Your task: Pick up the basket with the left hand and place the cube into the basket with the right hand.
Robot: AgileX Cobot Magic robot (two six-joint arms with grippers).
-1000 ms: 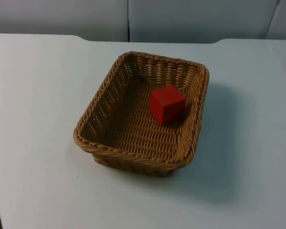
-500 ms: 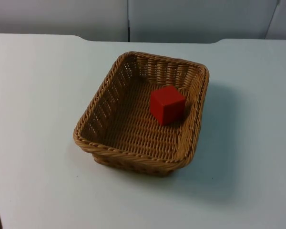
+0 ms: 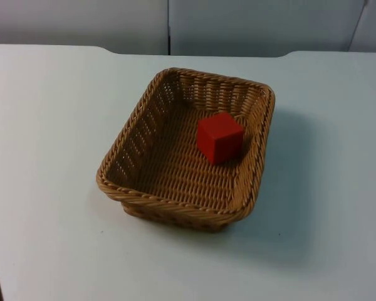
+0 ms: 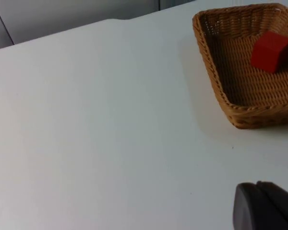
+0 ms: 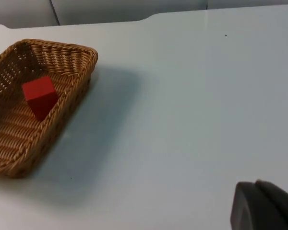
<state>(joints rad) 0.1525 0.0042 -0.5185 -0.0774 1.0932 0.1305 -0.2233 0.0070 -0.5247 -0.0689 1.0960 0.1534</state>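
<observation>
The red cube (image 3: 219, 137) already lies inside the stiff, light wicker basket (image 3: 144, 113) on the bench (image 3: 44, 125), best gripped by its rim; both jaws are shut and empty

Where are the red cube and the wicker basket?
red cube (image 3: 220, 138), top view, on its front face.
wicker basket (image 3: 122, 148), top view, on its left wall.

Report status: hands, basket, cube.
Left hand and right hand both back off the basket, over bare table, waiting. Red cube sits inside wicker basket, basket resting on table. Nothing in the way.
</observation>
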